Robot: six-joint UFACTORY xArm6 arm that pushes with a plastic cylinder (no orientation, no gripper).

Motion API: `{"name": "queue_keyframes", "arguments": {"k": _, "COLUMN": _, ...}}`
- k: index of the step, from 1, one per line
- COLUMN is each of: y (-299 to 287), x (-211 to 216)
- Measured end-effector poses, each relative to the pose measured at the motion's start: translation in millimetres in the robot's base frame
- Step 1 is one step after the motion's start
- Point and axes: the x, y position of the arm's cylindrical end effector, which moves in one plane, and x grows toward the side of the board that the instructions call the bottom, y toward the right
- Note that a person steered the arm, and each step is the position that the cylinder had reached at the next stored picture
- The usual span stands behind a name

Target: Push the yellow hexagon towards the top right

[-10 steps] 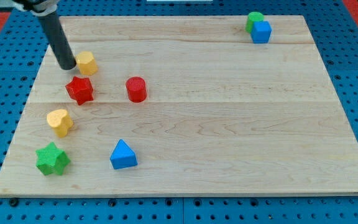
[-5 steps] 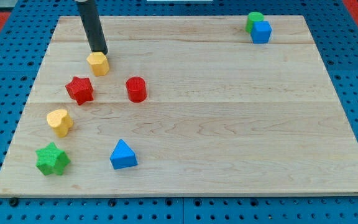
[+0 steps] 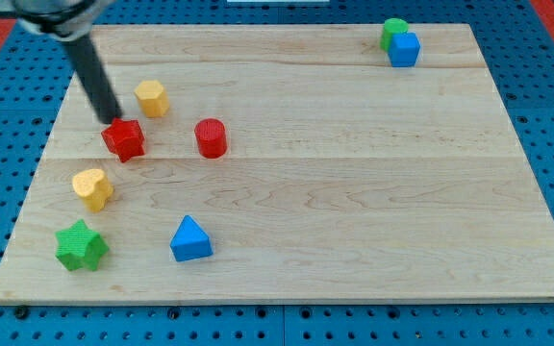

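The yellow hexagon lies on the wooden board at the upper left. My tip is down and to the left of the hexagon, a short gap away, right at the top edge of the red star. The rod rises up and to the left from there.
A red cylinder stands right of the red star. A yellow heart, a green star and a blue triangle lie at the lower left. A green cylinder and a blue cube touch at the top right.
My tip went from the hexagon's left to just above it, nudging it slightly right, then swung down and left to the red star's top edge.
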Motion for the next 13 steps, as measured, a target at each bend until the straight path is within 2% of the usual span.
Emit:
{"name": "queue_keyframes", "arguments": {"k": 1, "y": 39.6, "x": -25.1}}
{"name": "queue_keyframes", "arguments": {"k": 3, "y": -6.9, "x": -54.5}}
{"name": "queue_keyframes", "arguments": {"k": 4, "y": 23.6, "x": -61.5}}
{"name": "queue_keyframes", "arguments": {"k": 5, "y": 90.8, "x": -59.2}}
{"name": "queue_keyframes", "arguments": {"k": 6, "y": 131.8, "x": -59.2}}
{"name": "queue_keyframes", "arguments": {"k": 7, "y": 138.6, "x": -59.2}}
{"name": "queue_keyframes", "arguments": {"k": 9, "y": 116.6, "x": -47.3}}
{"name": "queue_keyframes", "arguments": {"k": 11, "y": 243.1, "x": -39.9}}
{"name": "queue_keyframes", "arguments": {"k": 12, "y": 280.1, "x": -39.9}}
{"name": "queue_keyframes", "arguments": {"k": 13, "y": 276.3, "x": -39.9}}
